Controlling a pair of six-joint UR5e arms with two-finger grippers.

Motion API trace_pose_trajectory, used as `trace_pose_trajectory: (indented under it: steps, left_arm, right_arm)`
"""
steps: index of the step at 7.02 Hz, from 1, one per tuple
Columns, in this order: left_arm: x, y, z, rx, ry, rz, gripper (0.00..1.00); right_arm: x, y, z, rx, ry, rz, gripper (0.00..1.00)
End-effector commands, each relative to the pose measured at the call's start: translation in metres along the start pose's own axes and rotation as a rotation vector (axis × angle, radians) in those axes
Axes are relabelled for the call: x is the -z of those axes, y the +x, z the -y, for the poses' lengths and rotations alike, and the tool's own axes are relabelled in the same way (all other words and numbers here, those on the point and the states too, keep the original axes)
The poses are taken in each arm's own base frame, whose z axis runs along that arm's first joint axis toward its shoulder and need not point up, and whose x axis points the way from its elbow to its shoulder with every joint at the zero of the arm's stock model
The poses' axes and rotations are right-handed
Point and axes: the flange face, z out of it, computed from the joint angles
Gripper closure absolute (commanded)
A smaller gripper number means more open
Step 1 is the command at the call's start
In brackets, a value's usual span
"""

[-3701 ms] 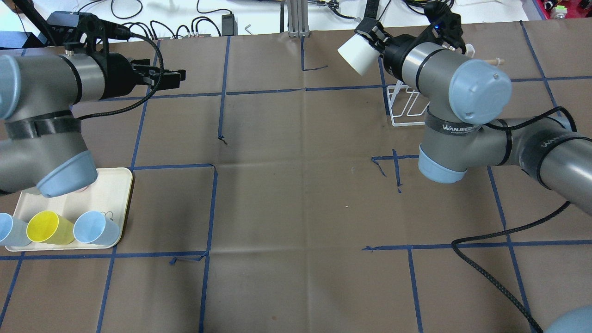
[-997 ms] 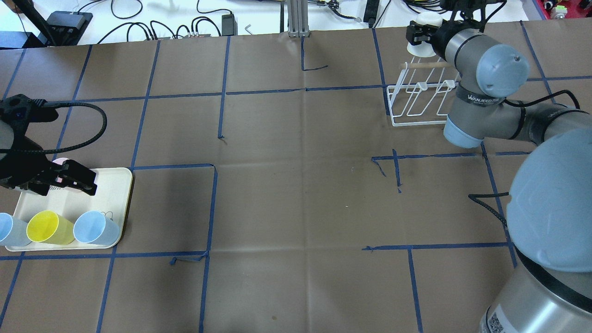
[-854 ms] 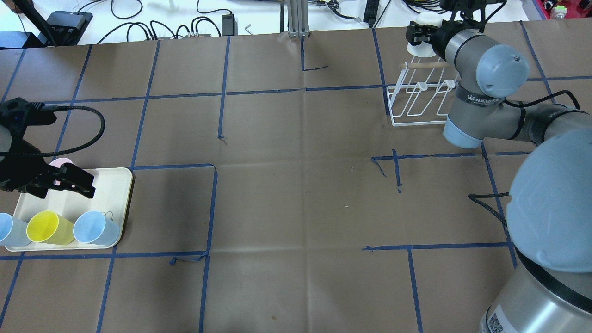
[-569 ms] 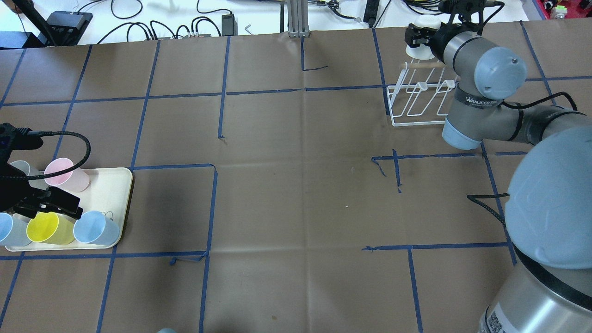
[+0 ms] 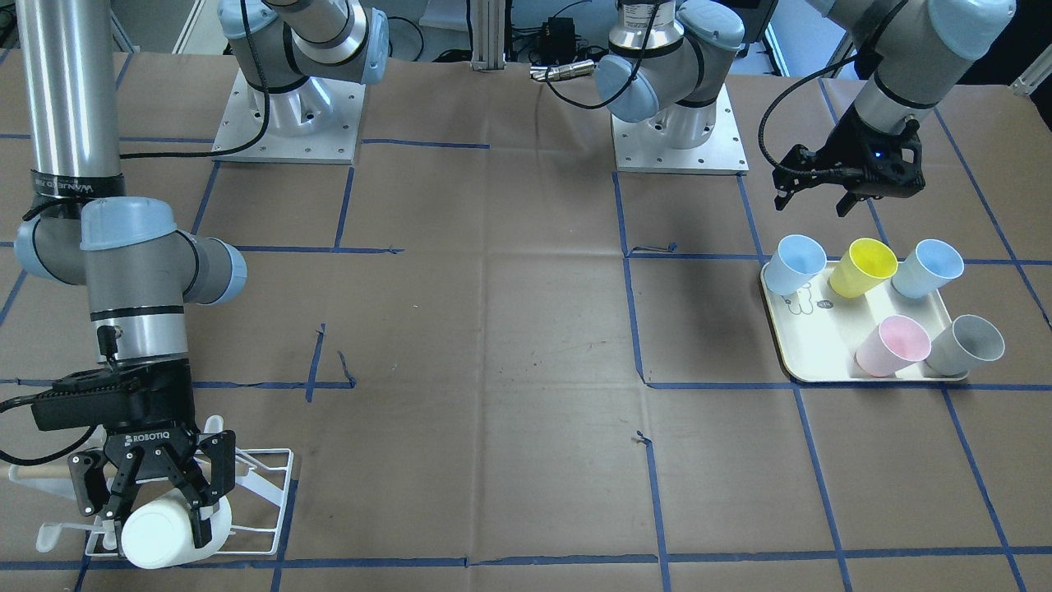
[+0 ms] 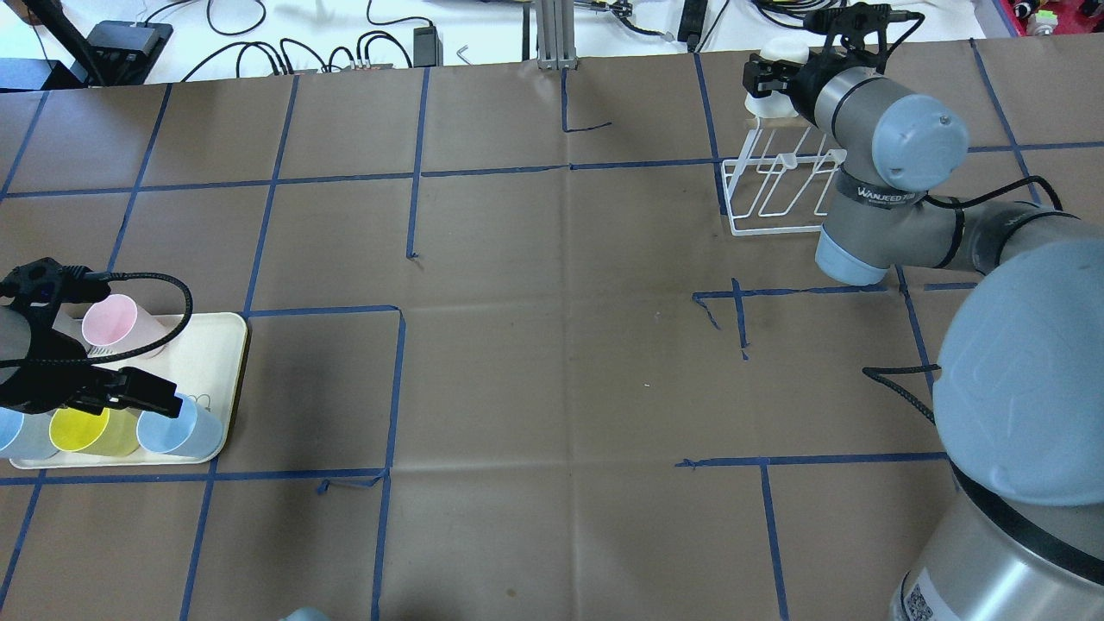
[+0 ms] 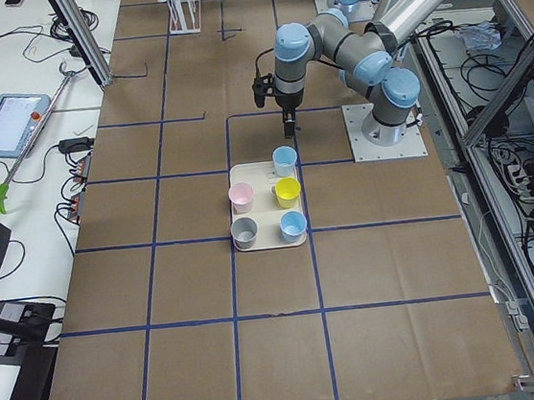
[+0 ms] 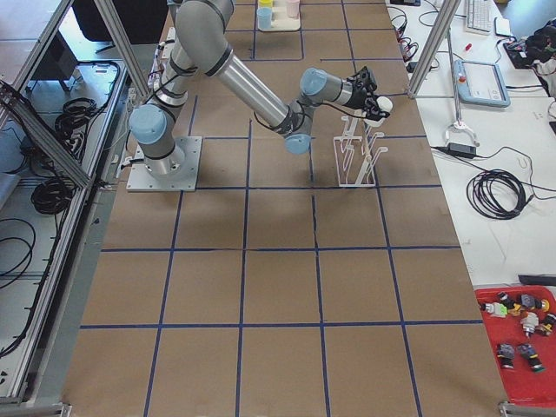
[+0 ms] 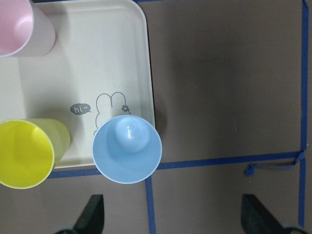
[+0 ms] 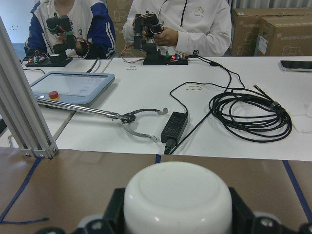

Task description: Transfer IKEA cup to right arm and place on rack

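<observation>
My right gripper (image 5: pixel 160 514) is shut on a white IKEA cup (image 5: pixel 164 533), held tilted over the far end of the white wire rack (image 5: pixel 267 493). From overhead the cup (image 6: pixel 779 52) and right gripper (image 6: pixel 766 82) sit above the rack (image 6: pixel 776 203) by its wooden dowel. The cup's base (image 10: pixel 178 197) shows at the bottom middle of the right wrist view. Whether it touches a prong is hidden. My left gripper (image 6: pixel 147 397) hangs open over the cream tray (image 6: pixel 216 345). Its fingers straddle empty table just past a blue cup (image 9: pixel 126 148).
The tray (image 5: pixel 814 366) also carries a yellow cup (image 5: pixel 863 265), a pink cup (image 5: pixel 894 344), a grey cup (image 5: pixel 966 344) and another blue cup (image 5: pixel 929 267). Cables and a white bench lie beyond the rack, where two people sit handling devices.
My left gripper has moved from the pink cup toward the tray's near edge, over the yellow and blue cups. My right gripper has carried the white cup rightward over the rack.
</observation>
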Motion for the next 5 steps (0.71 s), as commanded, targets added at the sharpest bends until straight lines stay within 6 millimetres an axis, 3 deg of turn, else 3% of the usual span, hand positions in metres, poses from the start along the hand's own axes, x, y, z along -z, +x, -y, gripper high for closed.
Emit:
trace_pose_trajectory:
  steps: [1, 5]
  left_arm:
    - [-0.033, -0.008, 0.007, -0.003, -0.009, -0.003, 0.03]
    - [-0.086, -0.026, 0.025, -0.001, -0.062, -0.041, 0.03]
  right_arm:
    - [-0.001, 0.0, -0.001, -0.018, -0.011, 0.001, 0.0]
    - [0.006, 0.0, 0.009, -0.015, 0.006, -0.003, 0.0]
